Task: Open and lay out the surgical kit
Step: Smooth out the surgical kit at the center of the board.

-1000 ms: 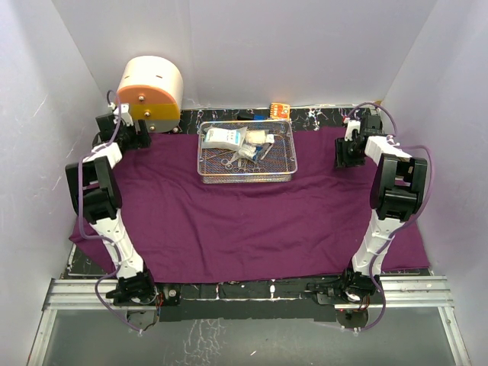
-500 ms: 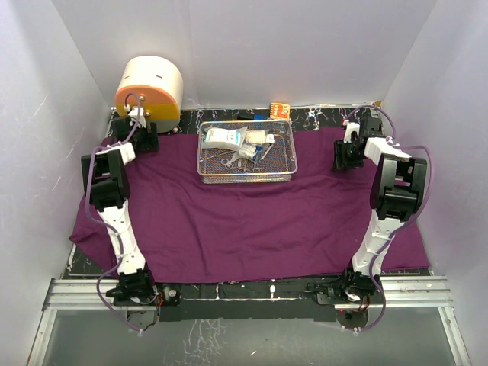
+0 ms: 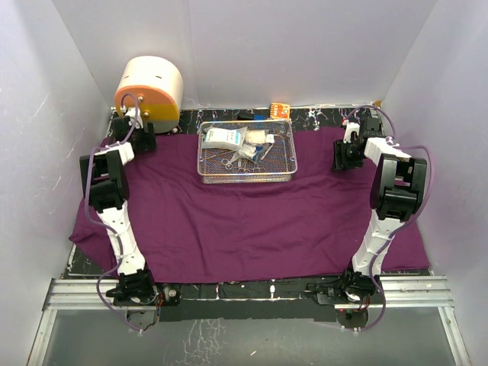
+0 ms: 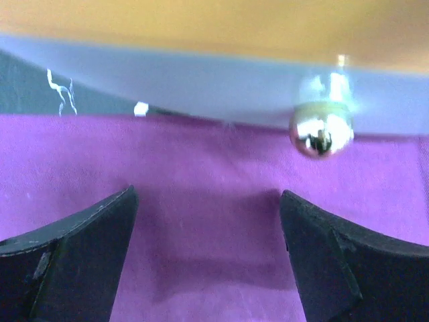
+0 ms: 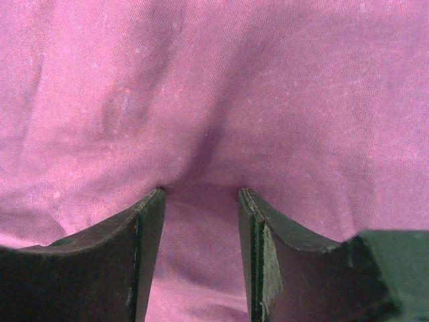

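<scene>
The purple cloth (image 3: 244, 221) lies spread over the table. On its back middle stands the wire-mesh tray (image 3: 248, 180) with white packets (image 3: 225, 137) and small steel instruments (image 3: 232, 160) inside. My left gripper (image 3: 141, 139) is at the cloth's back left corner, next to the drum. In the left wrist view it (image 4: 208, 193) stands wide open just above flat cloth (image 4: 201, 255). My right gripper (image 3: 345, 162) is down on the cloth's back right part. Its jaws (image 5: 201, 191) are half closed on a bunched ridge of cloth (image 5: 201, 255), with creases (image 5: 201, 144) running out from the fingertips.
The cream-and-orange drum (image 3: 150, 91) stands in the back left corner; its lower edge and a shiny steel knob (image 4: 320, 133) are close ahead of the left fingers. A small orange item (image 3: 279, 109) lies behind the tray. White walls close in three sides.
The left arm has come down a little, lowering its open gripper beside the drum's base. The right arm has barely moved.
</scene>
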{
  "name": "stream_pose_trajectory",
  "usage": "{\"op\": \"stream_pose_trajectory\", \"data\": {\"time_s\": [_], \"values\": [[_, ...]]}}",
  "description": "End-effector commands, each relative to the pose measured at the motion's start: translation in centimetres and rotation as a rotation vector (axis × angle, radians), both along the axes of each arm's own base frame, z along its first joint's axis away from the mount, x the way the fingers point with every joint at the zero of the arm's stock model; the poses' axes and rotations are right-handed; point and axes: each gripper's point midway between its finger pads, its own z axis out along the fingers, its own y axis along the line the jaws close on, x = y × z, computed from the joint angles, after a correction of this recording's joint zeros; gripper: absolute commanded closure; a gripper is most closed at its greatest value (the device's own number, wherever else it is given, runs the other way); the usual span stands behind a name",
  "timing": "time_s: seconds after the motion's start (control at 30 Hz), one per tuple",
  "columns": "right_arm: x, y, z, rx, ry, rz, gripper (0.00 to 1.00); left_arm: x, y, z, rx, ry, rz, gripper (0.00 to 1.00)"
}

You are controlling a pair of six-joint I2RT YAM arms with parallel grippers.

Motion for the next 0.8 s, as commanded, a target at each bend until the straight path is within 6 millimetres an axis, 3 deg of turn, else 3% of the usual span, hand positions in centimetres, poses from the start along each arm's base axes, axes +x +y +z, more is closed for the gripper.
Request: {"op": "stream_pose_trajectory", "data": {"time_s": [0.0,0.27,0.37,0.57,0.67,0.77], "values": [[1.0,0.0,2.9,-0.004,-0.095,0.006,0.54,-1.7,-1.5,6.3,-0.053,-0.071,-0.029,0.13],[0.2,0.1,3.4,-0.015,-0.105,0.011,0.54,-5.2,-3.3,11.7,-0.089,-0.115,-0.081,0.1],[-0.3,-0.5,3.6,-0.058,-0.11,0.014,0.54,-7.2,-3.2,11.2,-0.05,-0.064,-0.092,0.08],[-2.5,-2.5,4.2,-0.2,-0.111,0.015,0.54,-12.5,-1.4,8.2,-0.036,0.13,-0.093,0.08],[-4.6,-3.1,5.2,-0.248,-0.109,0.017,0.54,-16.2,-1.0,7.0,-0.039,0.208,-0.119,0.08],[-7.0,-3.0,6.4,-0.278,-0.111,0.041,0.53,-19.4,-1.3,7.0,-0.015,0.247,-0.153,0.07]]}}
